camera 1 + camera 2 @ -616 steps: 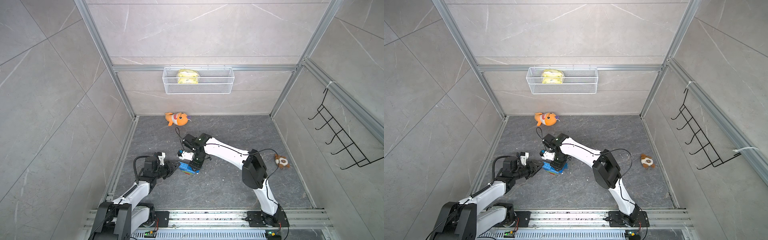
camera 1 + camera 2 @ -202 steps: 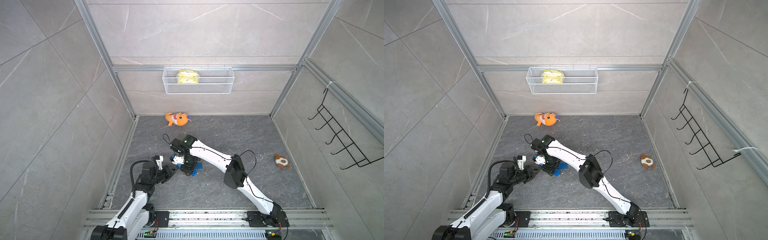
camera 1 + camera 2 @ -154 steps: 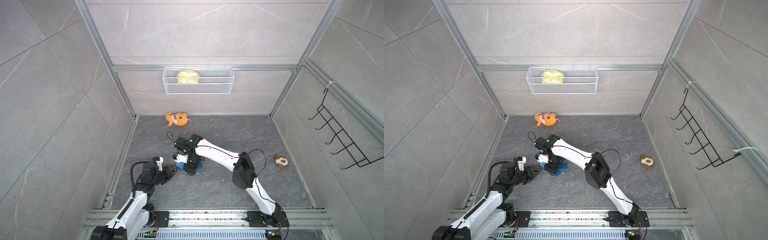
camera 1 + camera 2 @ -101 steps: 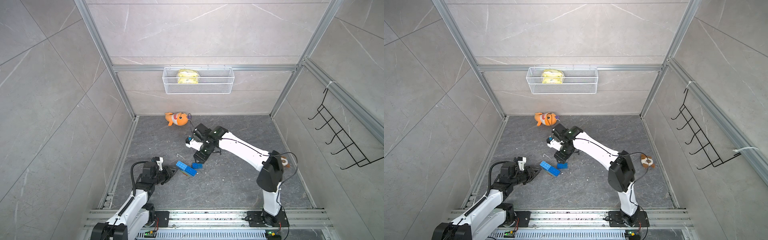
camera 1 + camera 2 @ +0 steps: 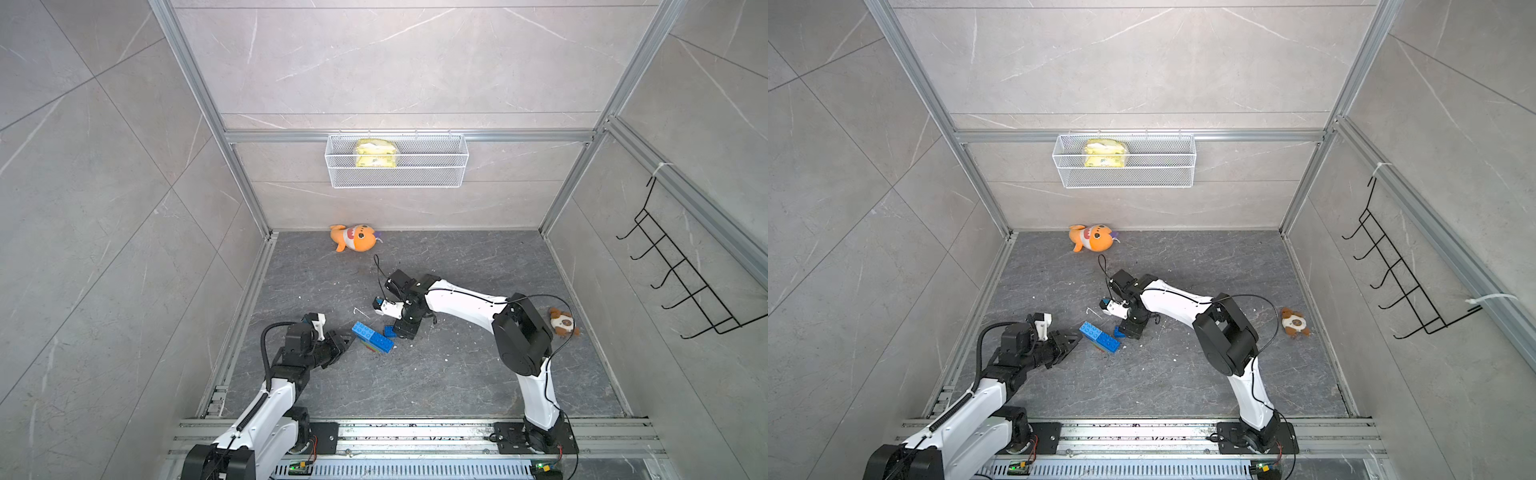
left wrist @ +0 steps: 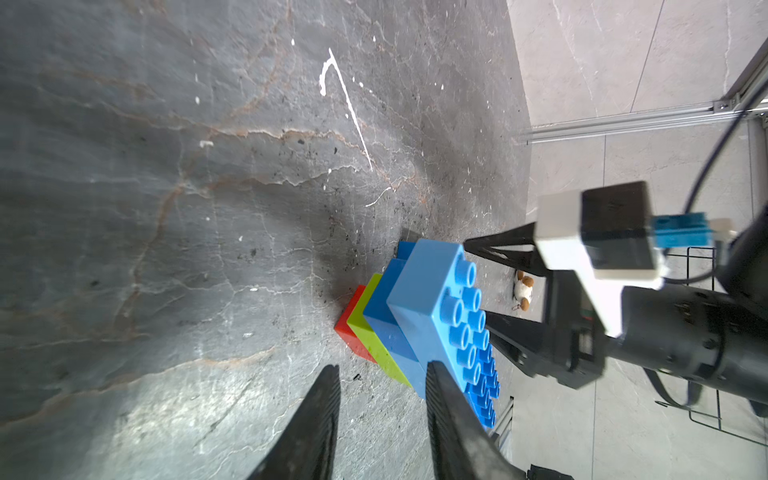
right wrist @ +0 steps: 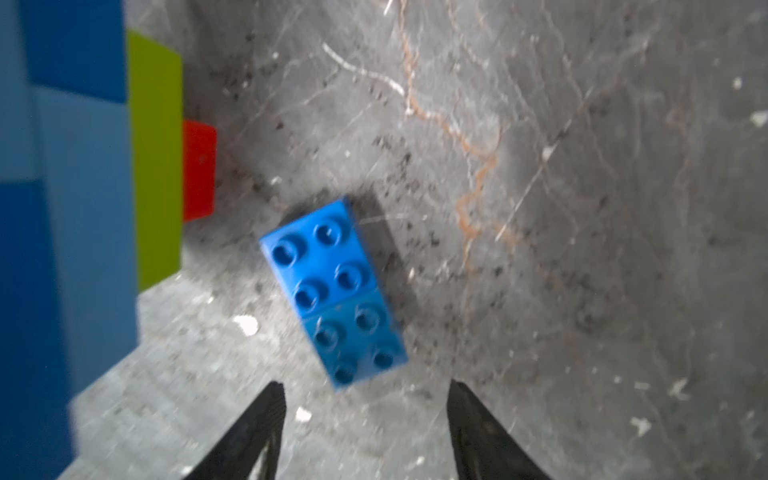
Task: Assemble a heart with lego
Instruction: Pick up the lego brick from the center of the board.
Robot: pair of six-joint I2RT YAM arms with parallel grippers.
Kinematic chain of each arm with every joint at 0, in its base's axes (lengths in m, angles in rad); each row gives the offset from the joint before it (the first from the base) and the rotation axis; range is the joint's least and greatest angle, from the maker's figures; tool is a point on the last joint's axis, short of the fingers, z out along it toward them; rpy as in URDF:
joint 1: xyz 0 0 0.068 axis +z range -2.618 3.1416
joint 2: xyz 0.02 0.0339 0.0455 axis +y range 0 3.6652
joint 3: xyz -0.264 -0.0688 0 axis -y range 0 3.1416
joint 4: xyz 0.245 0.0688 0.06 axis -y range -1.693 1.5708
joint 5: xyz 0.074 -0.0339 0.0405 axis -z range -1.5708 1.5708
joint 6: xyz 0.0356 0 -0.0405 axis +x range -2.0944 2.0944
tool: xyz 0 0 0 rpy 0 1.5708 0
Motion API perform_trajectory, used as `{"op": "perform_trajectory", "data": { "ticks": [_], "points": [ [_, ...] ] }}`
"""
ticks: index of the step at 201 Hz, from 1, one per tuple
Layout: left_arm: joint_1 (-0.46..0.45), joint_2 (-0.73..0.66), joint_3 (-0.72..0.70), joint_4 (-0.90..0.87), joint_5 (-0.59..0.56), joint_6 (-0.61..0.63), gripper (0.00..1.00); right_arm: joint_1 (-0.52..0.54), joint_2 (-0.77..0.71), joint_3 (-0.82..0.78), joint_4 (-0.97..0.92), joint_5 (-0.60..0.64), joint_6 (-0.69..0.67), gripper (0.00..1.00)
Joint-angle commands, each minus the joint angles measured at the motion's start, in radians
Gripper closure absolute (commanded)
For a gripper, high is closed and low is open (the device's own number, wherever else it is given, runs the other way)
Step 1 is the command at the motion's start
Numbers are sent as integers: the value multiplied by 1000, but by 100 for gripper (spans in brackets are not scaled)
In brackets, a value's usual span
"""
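Shifted right end effector [image 7: 365,386] off heart [image 6: 428,316] to loose blue brick [image 7: 332,286], jaws apart; kept left end effector [image 6: 382,365] parted, empty, beside heart.

We see the heart [image 5: 372,337] lower centre-left in both top views [image 5: 1099,337], lying on the grey desk [image 5: 415,374]. It is a stepped stack: wide light-blue studded layer, darker blue, lime green, small red tip. Green and red peek out at its lower edge. The left wrist view [image 6: 432,307] shows the studs facing frame right. A loose blue brick [image 5: 389,331] lies just right of the heart, apart from it, studs up, eight studs in two blue shades [image 7: 332,286].
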Motion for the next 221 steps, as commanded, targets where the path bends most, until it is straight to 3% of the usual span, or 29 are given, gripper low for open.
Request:
{"op": "perform_trajectory", "data": {
  "ticks": [1,53,82,101,115,170,197,221],
  "points": [
    [2,-16,12,7,6,-6,61,2,42,43,32,-3,-45,35],
    [2,-19,11,-5,1,7,61,-1,71,53,20,-37,-33,41],
    [3,-15,11,-2,5,7,61,-5,70,55,1,-64,-25,55],
    [2,-16,11,-1,2,7,61,-8,64,56,-10,-99,-16,71],
    [3,-14,11,1,3,7,61,-11,62,60,-21,-115,-2,75],
    [4,18,19,37,8,8,59,-41,-51,31,-24,-66,117,76],
    [47,78,112,-77,61,106,56,-41,-125,61,-76,-60,172,75],
    [100,136,115,45,170,60,55,-32,-178,83,-108,-98,216,75]
  ]
}}
